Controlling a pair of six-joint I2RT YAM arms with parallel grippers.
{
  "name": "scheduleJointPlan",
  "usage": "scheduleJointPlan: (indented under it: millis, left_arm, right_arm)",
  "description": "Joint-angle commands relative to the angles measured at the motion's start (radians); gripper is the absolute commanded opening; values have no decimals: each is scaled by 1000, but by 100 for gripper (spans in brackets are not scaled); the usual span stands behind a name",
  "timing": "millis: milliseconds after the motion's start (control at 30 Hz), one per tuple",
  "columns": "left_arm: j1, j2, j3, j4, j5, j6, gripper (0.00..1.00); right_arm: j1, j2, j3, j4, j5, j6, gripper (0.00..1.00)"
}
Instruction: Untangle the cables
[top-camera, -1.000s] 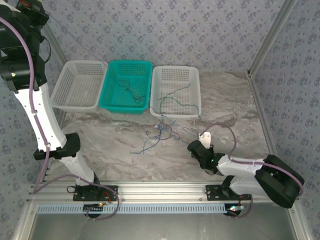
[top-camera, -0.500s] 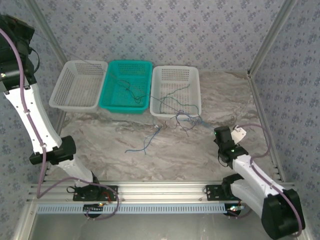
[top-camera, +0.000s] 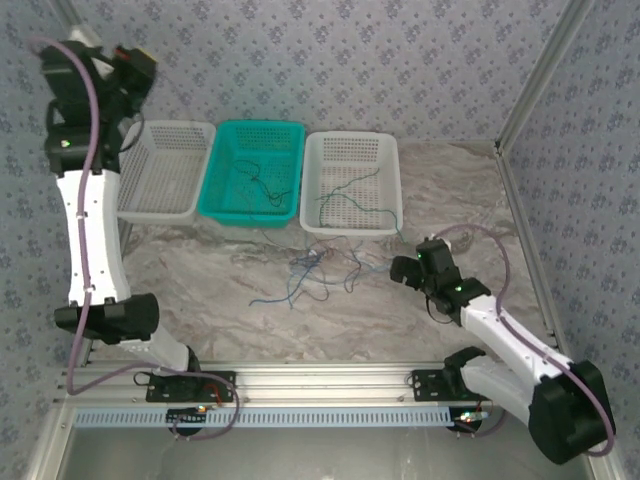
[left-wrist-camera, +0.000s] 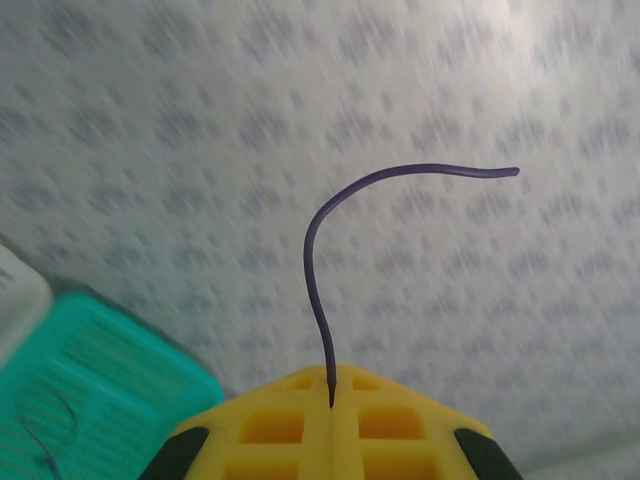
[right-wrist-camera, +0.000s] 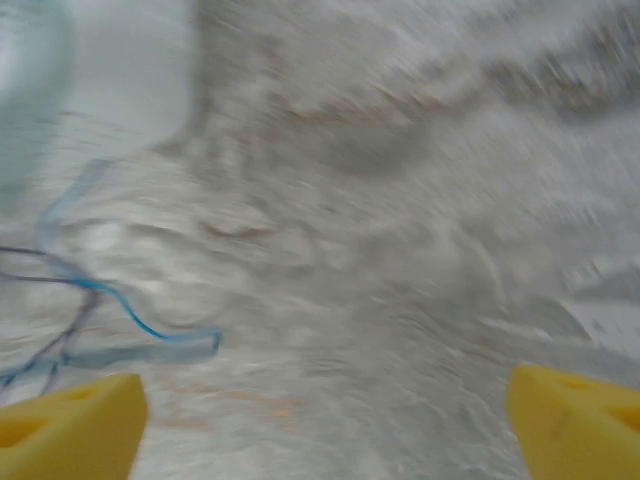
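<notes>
The marble table (top-camera: 450, 200) fills the floor of a cell with patterned walls. The left arm (top-camera: 90, 220) stands tall at the far left, its wrist raised above the baskets. The right arm (top-camera: 500, 330) lies low over the right side of the table and reaches left.

Three baskets sit in a row along the far edge: a white basket (top-camera: 160, 170) on the left, a teal basket (top-camera: 225, 160) in the middle and a second white basket (top-camera: 352, 150) on the right.

A loose tangle of cables (top-camera: 320, 270) lies on the table just near of the teal and right baskets. More thin strands lie inside those two baskets.

The right gripper (top-camera: 402, 270) hangs just right of the tangle, its yellow fingertips (right-wrist-camera: 70, 420) spread wide and holding nothing; a blue cable (right-wrist-camera: 140, 320) loops on the blurred table ahead of them.

The left gripper (left-wrist-camera: 330, 400) is pinched tight on a dark purple cable (left-wrist-camera: 320, 230), which rises from the closed fingers and curls to the right in the air.
</notes>
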Motion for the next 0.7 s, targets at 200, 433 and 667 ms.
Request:
scheduleJointPlan:
  millis: [200, 433, 667]
  left_arm:
    - [-119, -144, -74, 134, 44, -4, 0]
    - [-173, -150, -4, 102, 85, -10, 0]
    - [-226, -154, 44, 94, 76, -6, 0]
  right_arm:
    - [182, 139, 448, -11, -379, -369, 100]
    - [282, 352, 592, 211, -461, -340, 100]
    - [274, 666, 754, 509, -550, -333, 96]
